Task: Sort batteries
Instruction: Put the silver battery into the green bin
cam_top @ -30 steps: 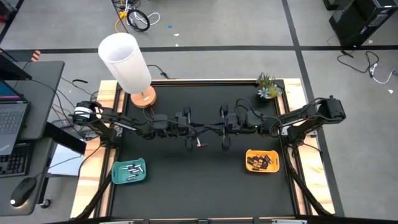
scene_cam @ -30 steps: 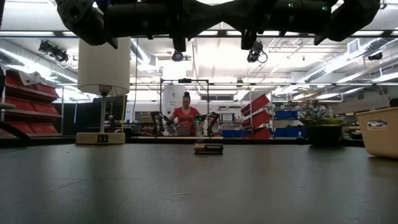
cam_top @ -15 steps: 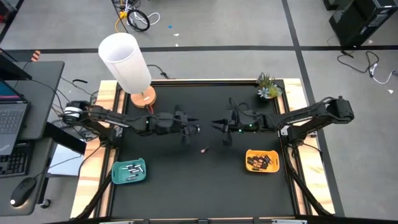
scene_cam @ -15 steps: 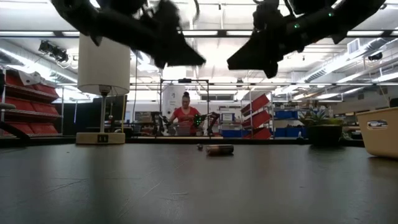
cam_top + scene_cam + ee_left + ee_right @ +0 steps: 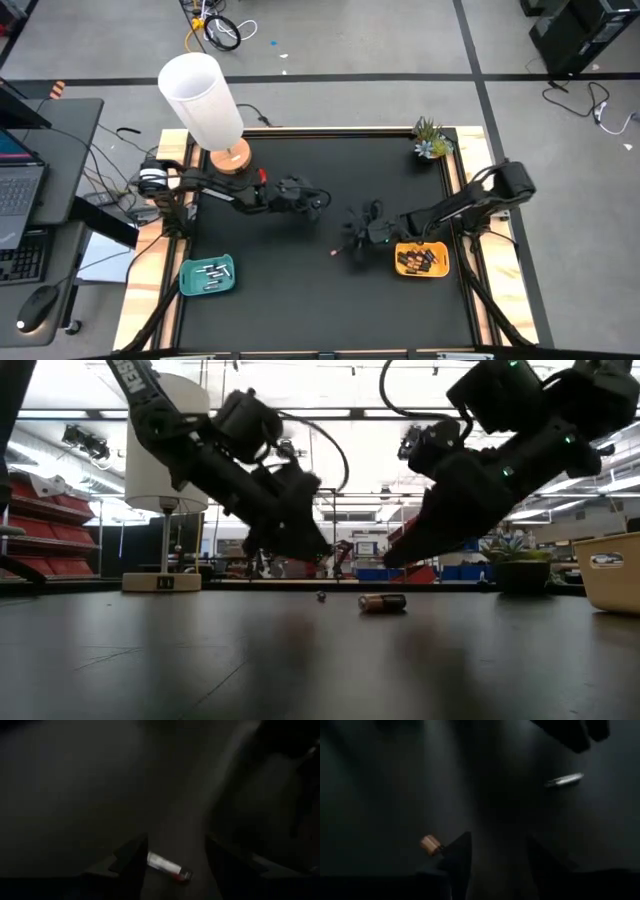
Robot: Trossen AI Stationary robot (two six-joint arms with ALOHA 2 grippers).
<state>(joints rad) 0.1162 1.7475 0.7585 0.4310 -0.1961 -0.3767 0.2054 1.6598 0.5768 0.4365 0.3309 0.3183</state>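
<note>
Black matting covers the table [image 5: 300,300] in the high view, where the left gripper [image 5: 318,203] sits near the middle and the right gripper [image 5: 352,238] lies just beside the orange tray [image 5: 421,259] of dark batteries; a teal tray [image 5: 207,275] of pale batteries stands at the left front corner, and two loose batteries lie on the mat near the two grippers. A white lamp [image 5: 205,105] and a small plant [image 5: 431,139] occupy the rear corners. In the low view, both arms slope down toward the centre, and the loose batteries rest on their sides on the mat, touching neither gripper. In the left wrist view, the fingers [image 5: 131,857] stand apart with a pale battery between them on the mat, ungripped. In the right wrist view, the fingers [image 5: 459,852] are likewise spread and hold nothing.
</note>
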